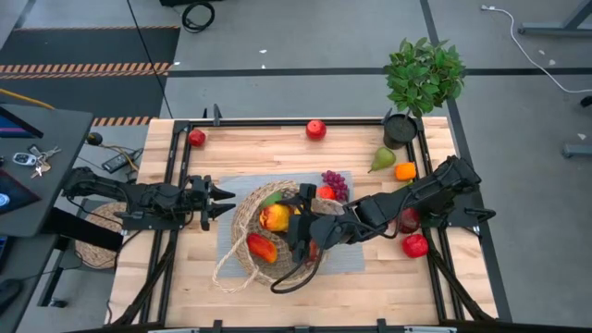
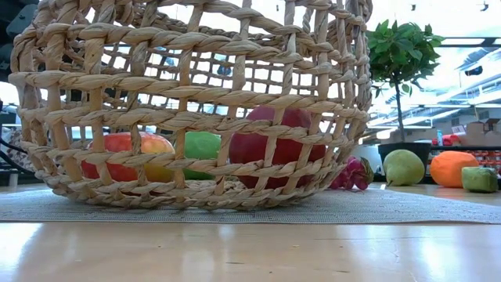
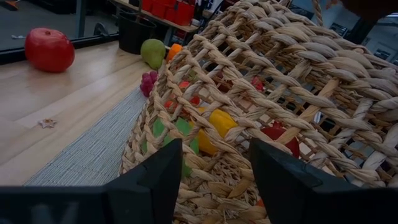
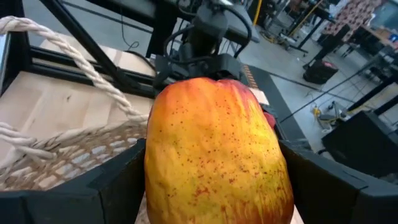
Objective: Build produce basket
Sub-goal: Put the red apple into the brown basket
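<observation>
Mango (image 4: 217, 155) clamped between right fingers (image 4: 121, 180) above basket (image 1: 242, 242), left fingers (image 3: 155, 180) apart beside its weave.

The left claw (image 3: 214, 180), fingers apart, sits just beside the basket (image 3: 298, 93) holding produce (image 3: 219, 124).

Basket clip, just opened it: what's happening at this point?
The right claw is over the basket, shut on a red-orange mango. The left claw waits open at the basket's left rim. Some produce already lies inside; the pear, an orange, the grapes and several red apples remain on the table.
</observation>
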